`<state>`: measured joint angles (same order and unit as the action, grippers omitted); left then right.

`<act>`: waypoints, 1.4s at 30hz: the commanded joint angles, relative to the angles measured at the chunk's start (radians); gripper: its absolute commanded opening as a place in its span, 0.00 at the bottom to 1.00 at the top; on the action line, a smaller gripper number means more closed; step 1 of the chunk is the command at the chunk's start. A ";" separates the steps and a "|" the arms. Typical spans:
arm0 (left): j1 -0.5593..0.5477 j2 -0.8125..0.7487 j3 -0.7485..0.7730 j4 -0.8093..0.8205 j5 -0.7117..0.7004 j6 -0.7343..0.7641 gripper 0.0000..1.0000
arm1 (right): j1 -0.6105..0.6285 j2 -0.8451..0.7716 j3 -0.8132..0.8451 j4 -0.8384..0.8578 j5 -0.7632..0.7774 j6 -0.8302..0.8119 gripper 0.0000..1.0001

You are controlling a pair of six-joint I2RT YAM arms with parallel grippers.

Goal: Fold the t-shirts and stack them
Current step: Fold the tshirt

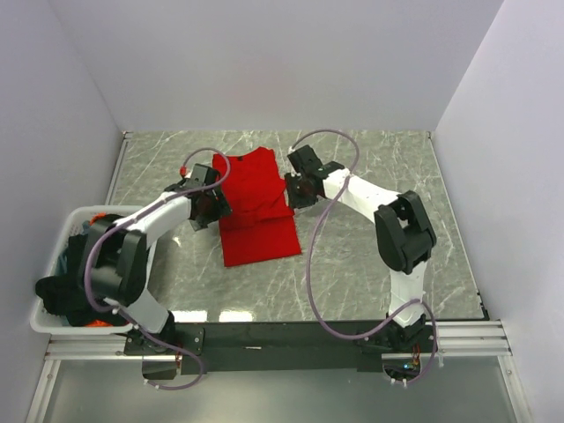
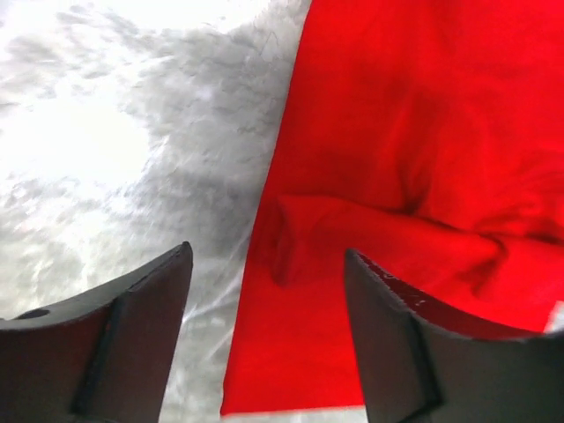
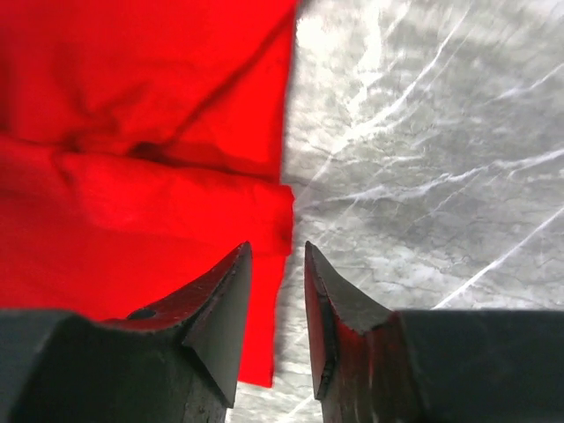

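At the near left, a white slotted basket (image 1: 51, 322) holds heaped black clothing (image 1: 58, 291); beyond it, in the middle of the marble table (image 1: 379, 167), the red t-shirt (image 1: 257, 216) lies partly folded, its upper part doubled over the lower panel; the left gripper (image 2: 269, 256) hangs over the shirt's left edge, jaws wide apart with nothing between them; the right gripper (image 3: 278, 248) hangs over the right edge at the fold, jaws parted by a narrow gap, gripping nothing.
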<state>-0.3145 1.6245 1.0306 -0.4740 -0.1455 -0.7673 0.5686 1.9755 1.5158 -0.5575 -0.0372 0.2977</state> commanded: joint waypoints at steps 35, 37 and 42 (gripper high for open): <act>-0.325 -0.166 -0.411 0.064 0.182 -0.297 0.10 | 0.068 0.244 0.222 0.297 0.036 0.026 0.15; -0.325 -0.189 -0.434 0.051 0.184 -0.302 0.11 | 0.047 0.298 0.361 0.245 0.048 0.023 0.17; -0.325 -0.307 -0.466 0.025 0.179 -0.322 0.15 | 0.030 0.251 0.442 0.177 -0.024 -0.002 0.22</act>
<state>-0.6319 1.3655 0.6075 -0.3092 0.0303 -1.0824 0.6090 2.3070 1.9301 -0.3286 -0.0437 0.3264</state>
